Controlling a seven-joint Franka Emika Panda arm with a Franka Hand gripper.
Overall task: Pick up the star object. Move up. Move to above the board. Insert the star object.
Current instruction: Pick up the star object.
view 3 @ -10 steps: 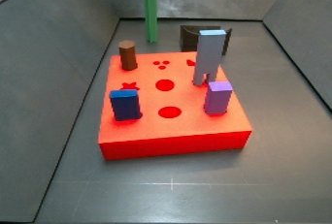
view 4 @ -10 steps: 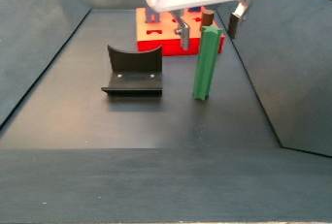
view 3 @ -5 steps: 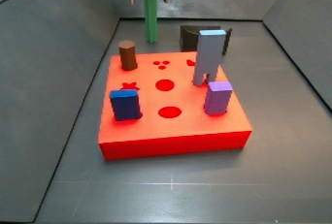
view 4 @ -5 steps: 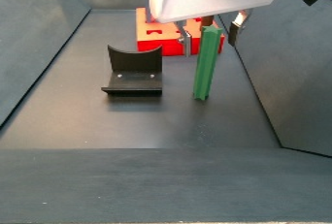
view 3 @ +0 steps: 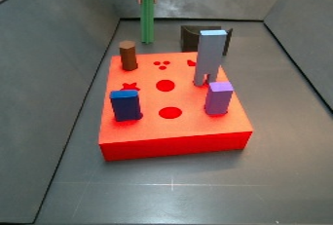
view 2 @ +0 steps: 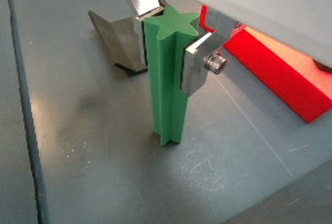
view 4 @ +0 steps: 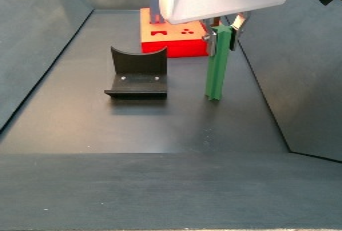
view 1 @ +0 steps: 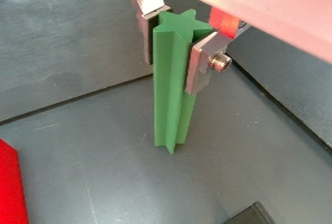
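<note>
We have the hand [view 1: 177, 42] clamped on the top of the star object [view 1: 172, 92], which stands upright on the dark table [view 4: 120, 125], well apart from the board [view 3: 169, 102]. We judge the pick made; lifting, carrying and inserting remain. The fixture [view 4: 135, 73] stands nearby, and grey walls enclose the table.
</note>
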